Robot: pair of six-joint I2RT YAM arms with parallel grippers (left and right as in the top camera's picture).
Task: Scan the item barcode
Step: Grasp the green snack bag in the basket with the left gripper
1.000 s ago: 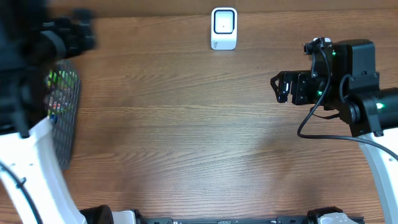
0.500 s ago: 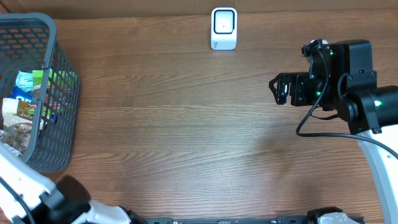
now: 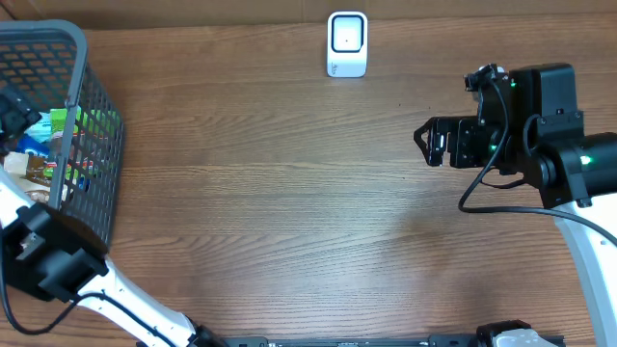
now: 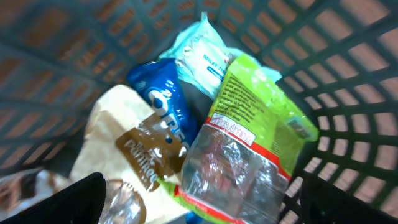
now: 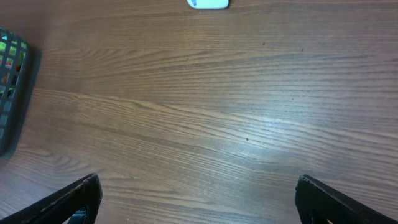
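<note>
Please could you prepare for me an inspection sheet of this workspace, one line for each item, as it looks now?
surface: wooden table, bare wood in the middle.
job's things: white scanner at the far edge; dark mesh basket at the left, holding a green packet, a blue packet, a pale tissue pack and a brown bag.
clutter: nothing seen.
grippers: left pincer open over the basket's contents, holding nothing; right pincer open over bare wood, holding nothing.
cables: black cable looping beside the right arm; whether it touches the table cannot be told.
surroundings: nothing seen.
</note>
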